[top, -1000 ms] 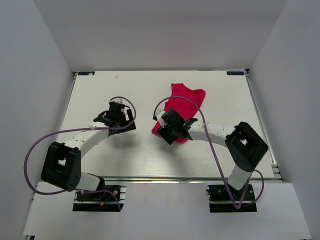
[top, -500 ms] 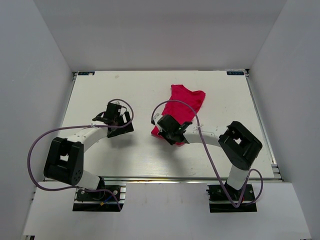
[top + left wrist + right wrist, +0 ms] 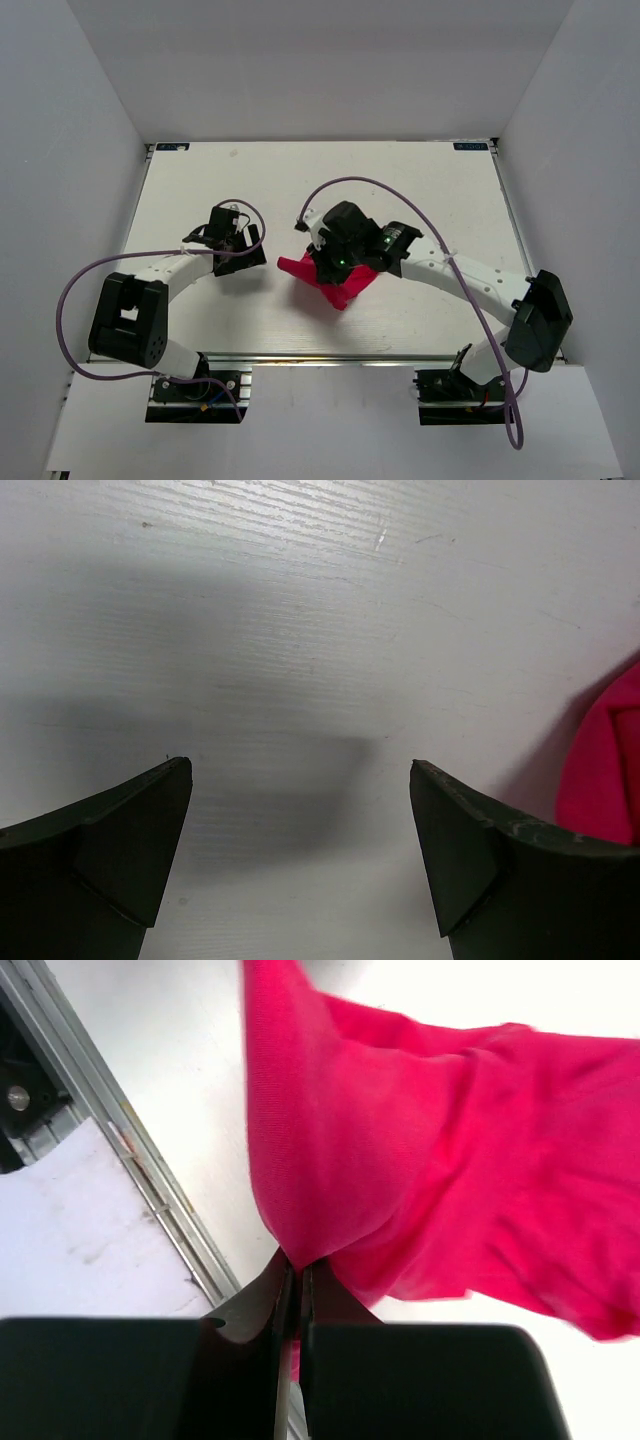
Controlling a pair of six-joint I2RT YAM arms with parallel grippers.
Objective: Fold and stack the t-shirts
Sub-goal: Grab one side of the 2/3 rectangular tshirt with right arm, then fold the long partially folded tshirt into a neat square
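The right gripper (image 3: 297, 1275) is clamped on a fold of the plain crimson-pink cloth t-shirt (image 3: 338, 286), which is bunched near the centre of the white table (image 3: 200, 180). The left gripper (image 3: 300, 780) hangs spread and empty to its left. This looks like the spreading step; next, the shirt needs laying flat.

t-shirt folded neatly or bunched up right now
Bunched up, not folded. The right gripper pinches the t-shirt, and the cloth runs from it in loose wrinkles; from above it is an irregular crumpled shape.
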